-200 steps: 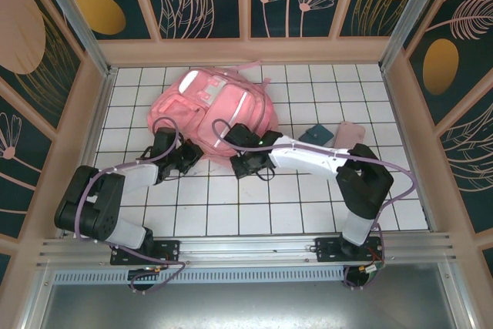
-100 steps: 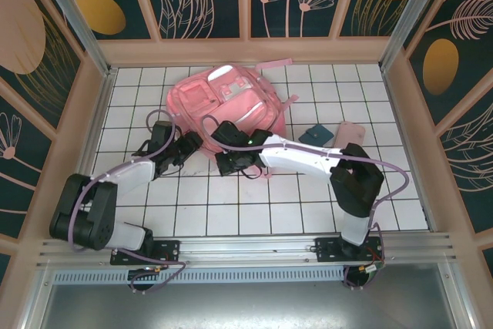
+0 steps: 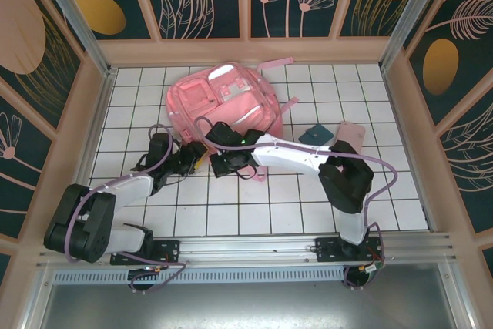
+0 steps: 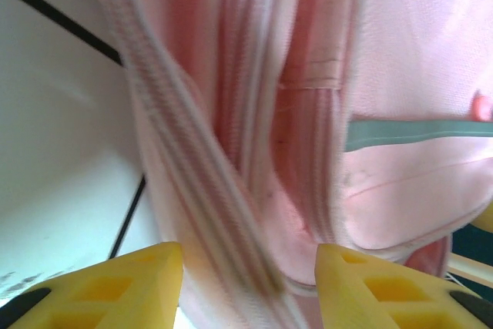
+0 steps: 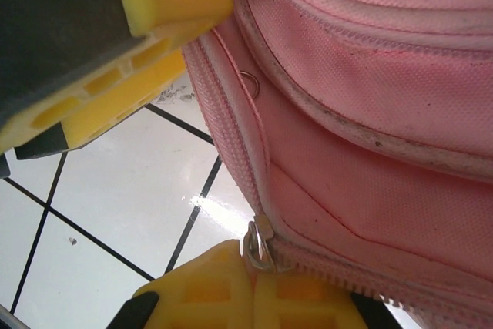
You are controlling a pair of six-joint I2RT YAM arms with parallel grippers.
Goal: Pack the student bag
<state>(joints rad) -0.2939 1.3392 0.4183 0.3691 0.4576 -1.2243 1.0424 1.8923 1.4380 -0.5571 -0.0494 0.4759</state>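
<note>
Though the student bag point(image 3: 223, 102) lies flat at the far middle of the table point(image 3: 231, 213) from above, my left gripper point(image 4: 246, 290) straddles its zip point(image 4: 192, 167) half open, gripping nothing, and my right gripper point(image 5: 254, 298) pinches the zipper pull point(image 5: 258, 243), so pulling may just drag it.

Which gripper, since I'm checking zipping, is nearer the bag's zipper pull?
Right. The right gripper is shut on the zipper pull; the left gripper is open beside, around the edge of the student bag.
</note>
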